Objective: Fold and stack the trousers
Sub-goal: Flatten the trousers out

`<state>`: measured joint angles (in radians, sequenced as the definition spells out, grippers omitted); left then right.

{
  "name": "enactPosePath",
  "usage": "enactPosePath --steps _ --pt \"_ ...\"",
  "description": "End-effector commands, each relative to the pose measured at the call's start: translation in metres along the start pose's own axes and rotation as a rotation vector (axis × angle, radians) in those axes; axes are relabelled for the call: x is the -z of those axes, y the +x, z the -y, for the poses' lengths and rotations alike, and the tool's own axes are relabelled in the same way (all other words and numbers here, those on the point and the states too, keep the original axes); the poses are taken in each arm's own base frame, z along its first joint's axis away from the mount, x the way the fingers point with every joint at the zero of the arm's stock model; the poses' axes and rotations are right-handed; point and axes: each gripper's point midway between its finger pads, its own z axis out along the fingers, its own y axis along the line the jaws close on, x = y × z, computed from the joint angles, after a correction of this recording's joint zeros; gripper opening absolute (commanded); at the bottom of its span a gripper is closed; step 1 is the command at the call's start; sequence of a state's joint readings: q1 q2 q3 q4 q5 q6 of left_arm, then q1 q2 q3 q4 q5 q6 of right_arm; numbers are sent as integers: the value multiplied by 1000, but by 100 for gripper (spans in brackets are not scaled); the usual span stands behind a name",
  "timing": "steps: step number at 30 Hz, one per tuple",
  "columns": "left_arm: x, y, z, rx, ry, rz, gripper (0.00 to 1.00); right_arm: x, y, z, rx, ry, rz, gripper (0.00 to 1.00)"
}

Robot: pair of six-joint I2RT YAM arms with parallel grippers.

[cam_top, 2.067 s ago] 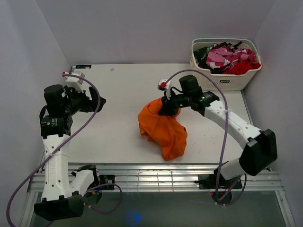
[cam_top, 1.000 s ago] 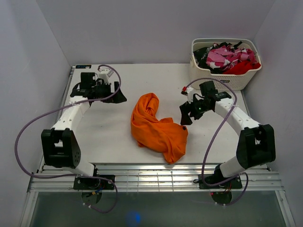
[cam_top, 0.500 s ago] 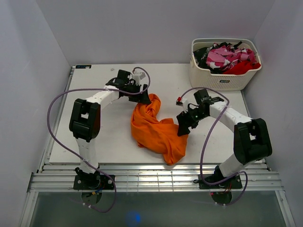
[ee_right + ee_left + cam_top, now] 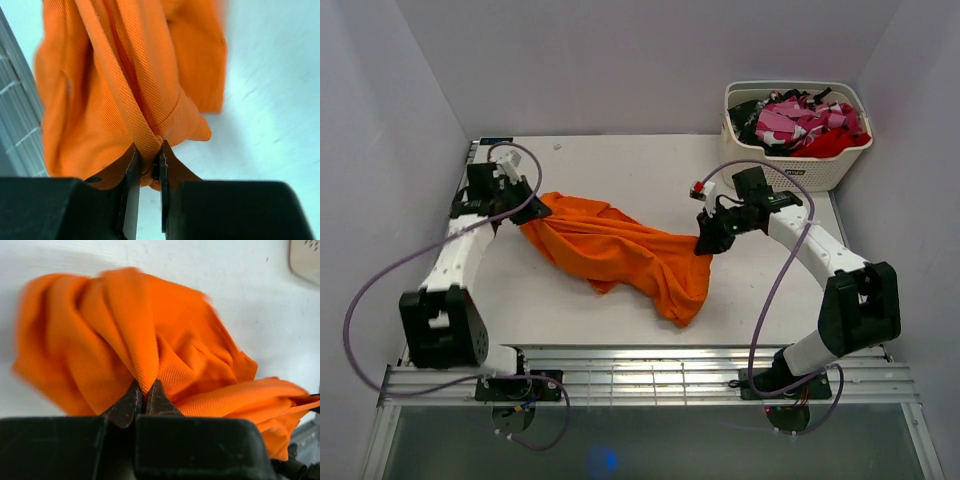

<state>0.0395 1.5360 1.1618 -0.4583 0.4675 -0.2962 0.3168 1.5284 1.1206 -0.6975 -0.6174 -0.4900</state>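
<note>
The bright-orange trousers (image 4: 620, 248) hang stretched in a crumpled band across the middle of the white table (image 4: 600, 165), sagging to a bunch at the front right. My left gripper (image 4: 532, 208) is shut on their left end; the left wrist view shows its fingertips (image 4: 135, 395) pinching a fold of the trousers (image 4: 125, 335). My right gripper (image 4: 704, 243) is shut on the right end, with a thick fold of the trousers (image 4: 130, 95) clamped between its fingers (image 4: 131, 172).
A cream laundry basket (image 4: 798, 168) with red, pink-patterned and black clothes stands at the back right corner. The slatted metal rail (image 4: 650, 375) runs along the table's front edge. Purple cables loop beside both arms.
Both grippers have shut on the trousers. The left one has pulled its end out toward the left, so the heap is now drawn into a long band between the two grippers.
</note>
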Motion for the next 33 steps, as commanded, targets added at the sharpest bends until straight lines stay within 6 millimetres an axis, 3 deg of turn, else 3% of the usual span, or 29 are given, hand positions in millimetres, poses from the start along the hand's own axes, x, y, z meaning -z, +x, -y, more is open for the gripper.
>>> enactPosePath --steps 1,2,4,5,7,8,9,10,11,12,14,15,17,18,20,24,29,33 --pt "102 -50 -7 -120 -230 362 0 58 -25 29 103 263 17 8" --pt "112 -44 -16 -163 -292 371 0 64 -22 33 110 292 -2 8" --pt "119 -13 -26 -203 -326 319 0 78 -11 50 131 382 -53 8" --pt "119 -2 -33 -234 -349 279 0 80 -4 55 131 398 -74 8" --pt "105 40 -42 -256 -321 99 9 87 9 70 126 435 -119 8" --pt "99 54 -38 -305 -258 26 11 87 13 74 125 435 -135 8" --pt "96 72 -38 -303 -224 -47 18 88 19 77 118 435 -160 8" --pt "91 78 -37 -314 -189 -91 47 84 24 79 117 422 -182 8" --pt "90 79 -34 -330 -168 -111 58 82 28 81 117 415 -202 13" --pt "90 79 -30 -343 -144 -121 66 83 30 83 108 420 -222 30" --pt "89 69 -28 -350 -145 -108 86 82 32 89 73 429 -249 50" --pt "89 66 -27 -353 -140 -104 88 87 26 92 78 445 -237 71" --pt "91 58 -27 -379 -151 -100 90 95 20 92 76 471 -216 98" --pt "91 57 -29 -390 -159 -106 91 99 22 92 57 475 -209 90" --pt "92 55 -33 -441 -169 -120 92 104 35 84 11 444 -235 90" --pt "89 45 -40 -493 -194 -93 94 121 71 89 -140 427 -222 90" --pt "66 31 -52 -474 -211 -109 94 111 113 84 -280 349 -262 93" --pt "48 8 -58 -479 -204 -69 94 97 113 98 -321 348 -203 94"
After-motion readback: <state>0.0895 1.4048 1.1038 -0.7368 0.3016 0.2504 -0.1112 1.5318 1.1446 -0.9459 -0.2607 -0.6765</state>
